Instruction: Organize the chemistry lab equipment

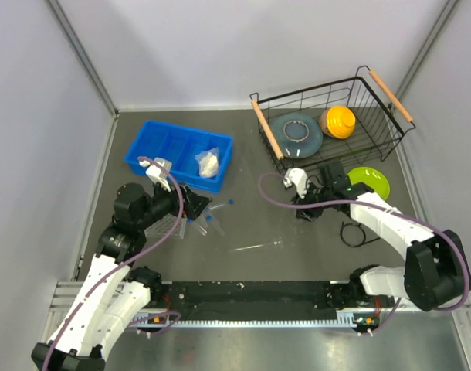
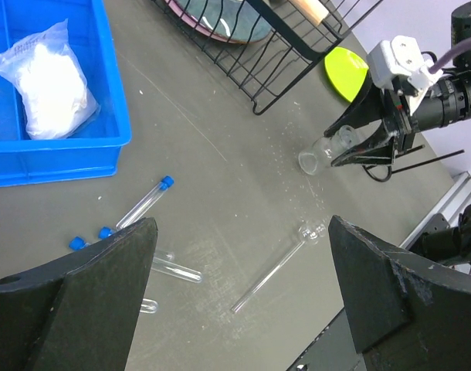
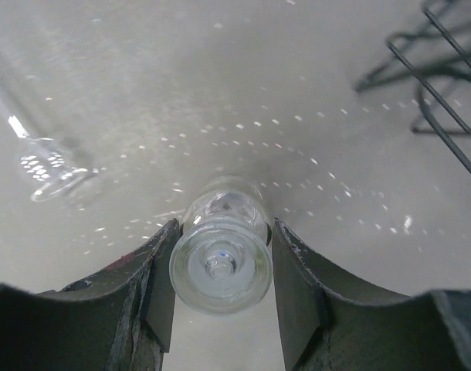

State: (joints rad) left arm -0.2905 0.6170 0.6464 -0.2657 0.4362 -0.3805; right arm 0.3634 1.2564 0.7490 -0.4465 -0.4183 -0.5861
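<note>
My right gripper (image 3: 224, 228) is shut on the small clear cup (image 3: 220, 263), which lies on its side low over the table; both fingers press its neck. The left wrist view shows the same grip, the cup (image 2: 316, 157) in the right gripper (image 2: 340, 151). The thin glass rod (image 1: 255, 246) lies on the table between the arms, its bulb end (image 3: 46, 170) to the left of the cup. My left gripper (image 2: 242, 232) hangs open to the left of the rod (image 2: 278, 267), holding nothing. Several blue-capped test tubes (image 2: 143, 202) lie loose to the rod's left. The white packet (image 2: 50, 81) lies in a blue bin (image 2: 112, 100).
A black wire basket (image 1: 328, 100) at the back right holds a grey dish (image 1: 296, 131) and an orange dish (image 1: 340, 121). A green dish (image 1: 371, 182) lies in front of it. The black wire ring stand (image 1: 355, 232) lies right of my right gripper.
</note>
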